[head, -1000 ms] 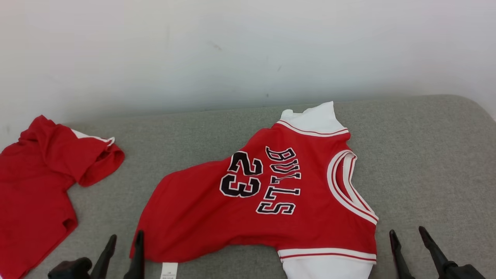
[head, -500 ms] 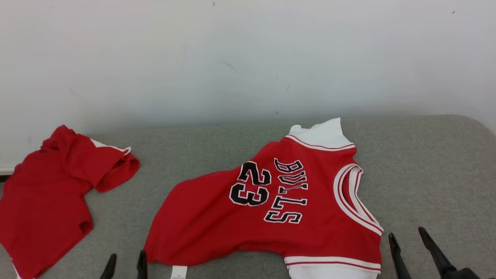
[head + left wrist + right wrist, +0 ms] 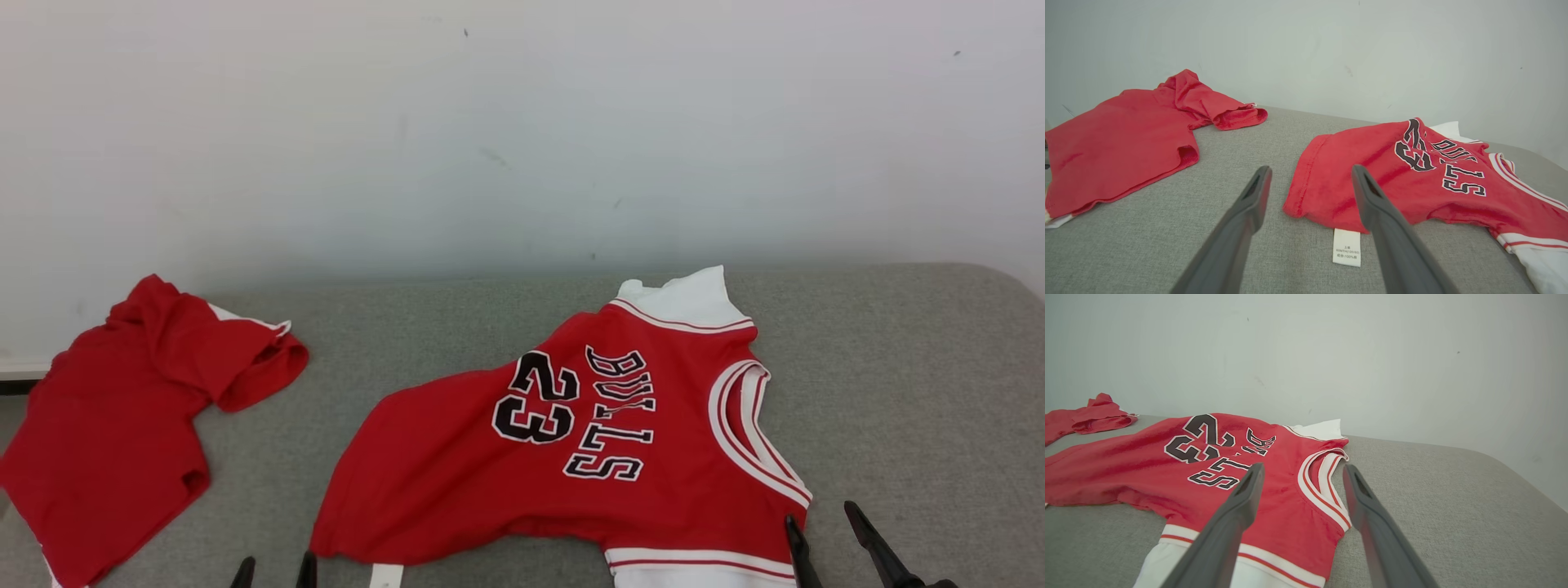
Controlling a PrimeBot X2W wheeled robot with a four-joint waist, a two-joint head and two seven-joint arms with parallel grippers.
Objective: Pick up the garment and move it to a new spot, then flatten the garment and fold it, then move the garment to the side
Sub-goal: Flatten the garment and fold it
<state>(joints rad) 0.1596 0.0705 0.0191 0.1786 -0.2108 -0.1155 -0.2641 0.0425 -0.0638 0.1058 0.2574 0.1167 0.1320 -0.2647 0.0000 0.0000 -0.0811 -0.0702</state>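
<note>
Head view: jersey [image 3: 571, 457] flat, claws open

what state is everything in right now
jersey: unfolded, print up, near edge rumpled, not held
red shirt: rumpled, one sleeve bunched, untouched
left gripper: open, empty, near jersey's hem corner
right gripper: open, empty, by jersey's neckline

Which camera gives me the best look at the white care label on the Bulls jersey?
The left wrist view: the care label lies flat on the grey surface below the jersey's hem, whole, print visible. The head view catches its top, cut by the bottom edge. The right wrist view faces the jersey's neckline end.
</note>
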